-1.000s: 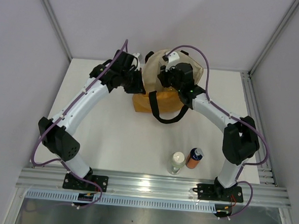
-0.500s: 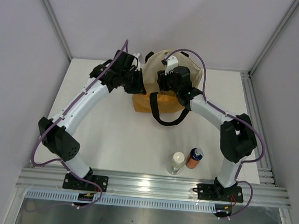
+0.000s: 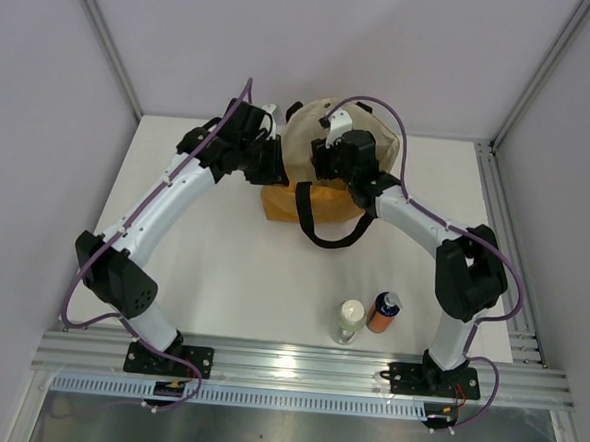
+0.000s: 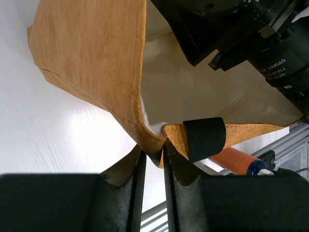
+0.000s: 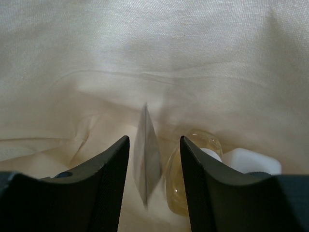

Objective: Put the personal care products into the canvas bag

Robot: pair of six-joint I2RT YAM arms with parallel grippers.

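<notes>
1. We are finding the left pincer nearly pressed together, pinching a fold of the canvas bag at its rim. The black loop handle is sitting just right of its tips.
2. The right pincer is hanging inside the bag's cream interior with its jaws spread and pinching nothing.
3. Just ahead of the right pincer, in line with its gap, we are seeing a slim clear piece. It is blurred and is probably the slim bottle, long axis roughly on end, but we cannot tell whether it is standing or tipping.
4. Ahead and to the right of the same pincer, the rounded yellowish bottle is resting low in the bag with something white beside it. We cannot read which way it is pointing.
5. Well behind the right pincer, near its arm's base, the clear white-capped bottle and the orange dark-capped bottle are sitting just beside each other on the table. Both seem to be standing upright, caps up and long axes vertical.
6. We are judging these bottles to be light, stiff and smooth-walled, so likely to slip or topple. The best hold is across the body at mid-height, below the cap, with the jaws square to the long axis.
7. The canvas is soft and floppy, so we are expecting the mouth to sag if the rim is let go.
</notes>
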